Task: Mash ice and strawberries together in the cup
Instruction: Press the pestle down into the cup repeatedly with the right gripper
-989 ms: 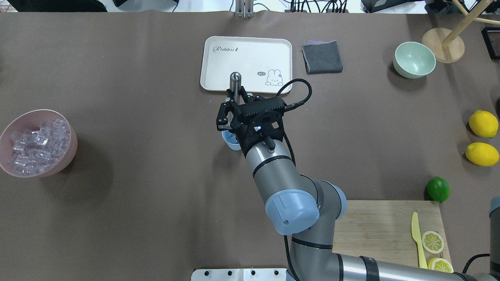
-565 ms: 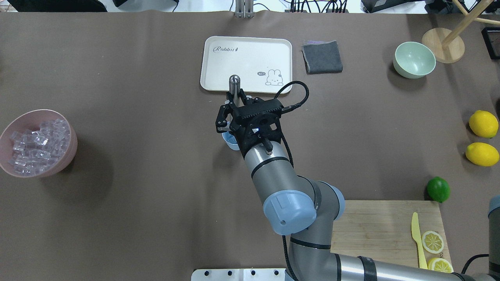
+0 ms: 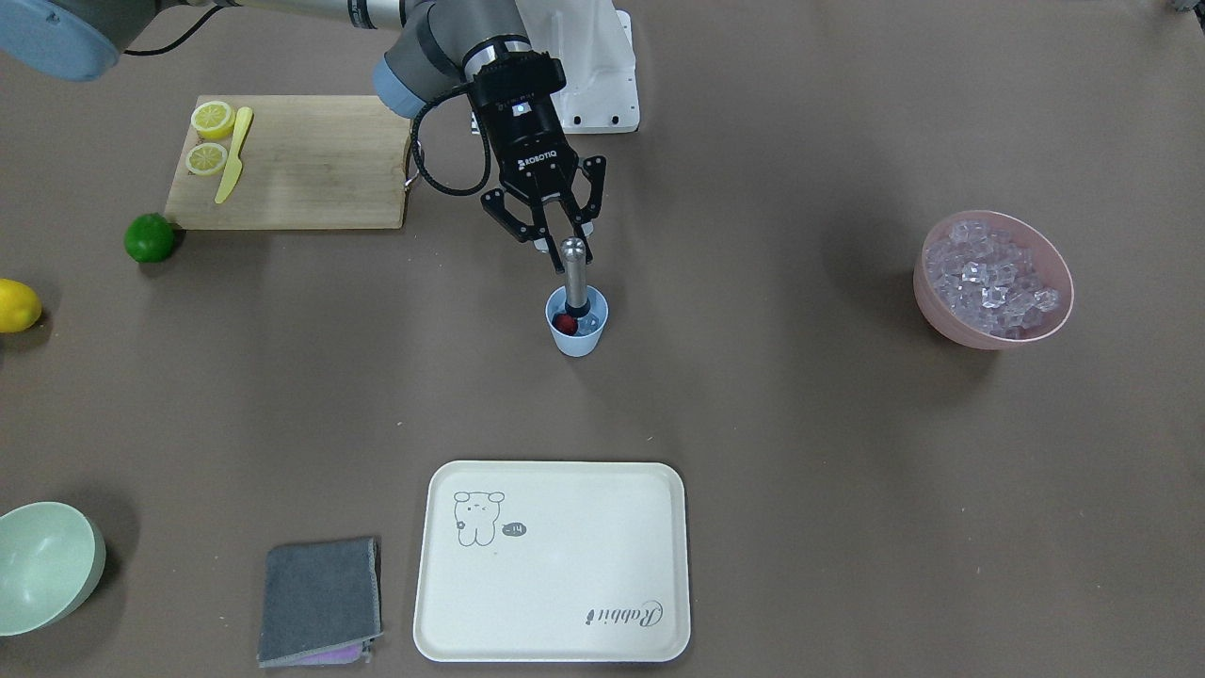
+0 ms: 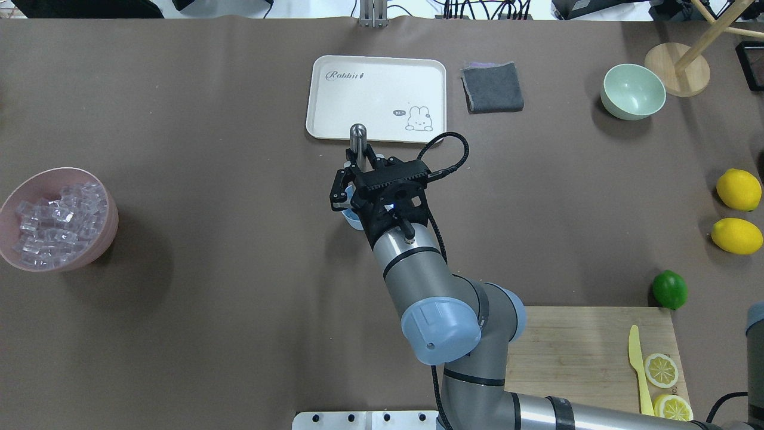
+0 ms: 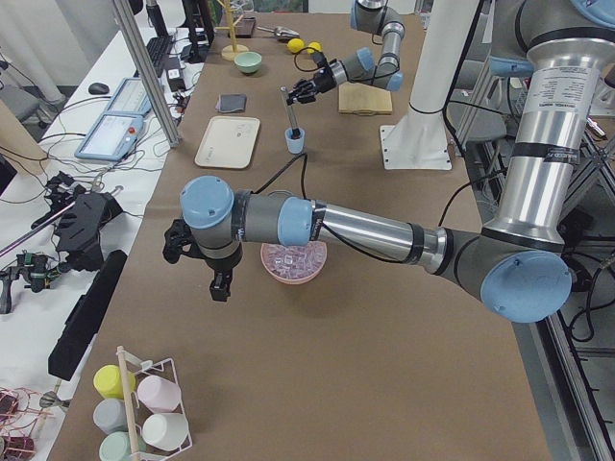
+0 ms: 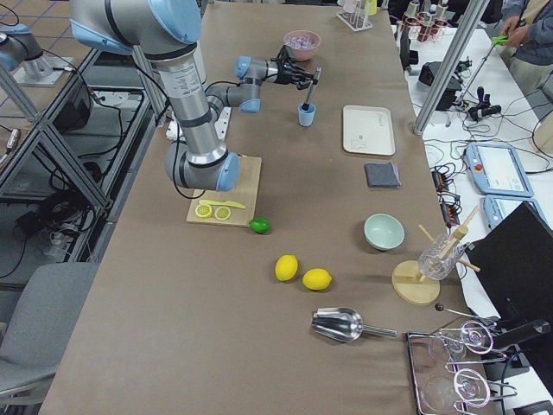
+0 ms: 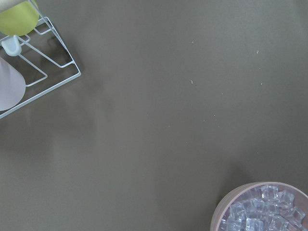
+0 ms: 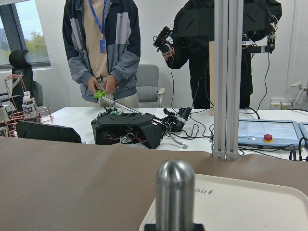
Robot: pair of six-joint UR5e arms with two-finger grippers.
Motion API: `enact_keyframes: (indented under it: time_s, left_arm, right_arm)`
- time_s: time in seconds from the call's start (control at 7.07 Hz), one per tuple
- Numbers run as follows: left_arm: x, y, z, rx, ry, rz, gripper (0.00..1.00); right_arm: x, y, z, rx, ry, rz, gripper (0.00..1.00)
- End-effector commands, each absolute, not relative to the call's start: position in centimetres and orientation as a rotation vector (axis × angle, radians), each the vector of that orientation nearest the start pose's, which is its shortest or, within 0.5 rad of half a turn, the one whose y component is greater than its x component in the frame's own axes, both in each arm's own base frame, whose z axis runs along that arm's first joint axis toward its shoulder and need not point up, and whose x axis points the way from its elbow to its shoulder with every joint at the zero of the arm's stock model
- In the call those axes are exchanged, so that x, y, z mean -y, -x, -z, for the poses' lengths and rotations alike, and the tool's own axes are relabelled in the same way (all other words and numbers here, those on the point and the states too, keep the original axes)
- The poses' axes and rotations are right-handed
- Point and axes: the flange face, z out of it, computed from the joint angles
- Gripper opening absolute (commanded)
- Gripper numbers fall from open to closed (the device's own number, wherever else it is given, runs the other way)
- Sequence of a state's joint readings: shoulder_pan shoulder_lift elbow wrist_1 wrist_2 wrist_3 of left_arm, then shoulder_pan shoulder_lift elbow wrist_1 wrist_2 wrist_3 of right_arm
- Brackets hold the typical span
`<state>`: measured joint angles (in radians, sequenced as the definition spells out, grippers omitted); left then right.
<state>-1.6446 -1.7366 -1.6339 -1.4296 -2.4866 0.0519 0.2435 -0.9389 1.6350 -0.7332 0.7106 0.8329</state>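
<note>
The light-blue cup [image 3: 576,339] stands mid-table, partly hidden under the wrist in the overhead view [image 4: 351,221]. Inside it lie a red strawberry [image 3: 564,323] and a few pieces of clear ice [image 3: 590,325]. A steel muddler [image 3: 573,278] stands in the cup, its lower end on the contents. My right gripper [image 3: 563,240] is shut on the muddler just below its rounded top [image 4: 358,130]. In the right wrist view the top [image 8: 175,192] fills the lower middle. My left gripper [image 5: 220,285] hangs over the table near the pink bowl; I cannot tell whether it is open or shut.
A pink bowl [image 3: 996,334] of ice cubes sits at the table's left end. A cream tray [image 3: 551,574], grey cloth [image 3: 320,598] and green bowl [image 3: 42,565] lie beyond the cup. The cutting board [image 3: 311,169], a lime [image 3: 149,237] and lemons [image 4: 738,190] are on my right.
My right gripper has moved only slightly, and the muddler's top has moved with it. The cup has stayed in place.
</note>
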Motion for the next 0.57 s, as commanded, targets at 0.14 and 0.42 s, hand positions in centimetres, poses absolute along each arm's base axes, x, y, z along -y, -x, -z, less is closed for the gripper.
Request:
enact_keyframes:
  time_s: [0.14,0.42]
  left_arm:
    - [55.13,9.51,-54.53,-0.908,-0.136,-0.018,0.97]
    - [55.13,9.51,-54.53,-0.908,-0.136,-0.018,0.98]
  right_arm:
    - [35.27,55.78,-15.85,0.917,-1.245,-0.259,0.0]
    - [35.45,56.55,-16.42,0.902,-1.24,-0.248,0.0]
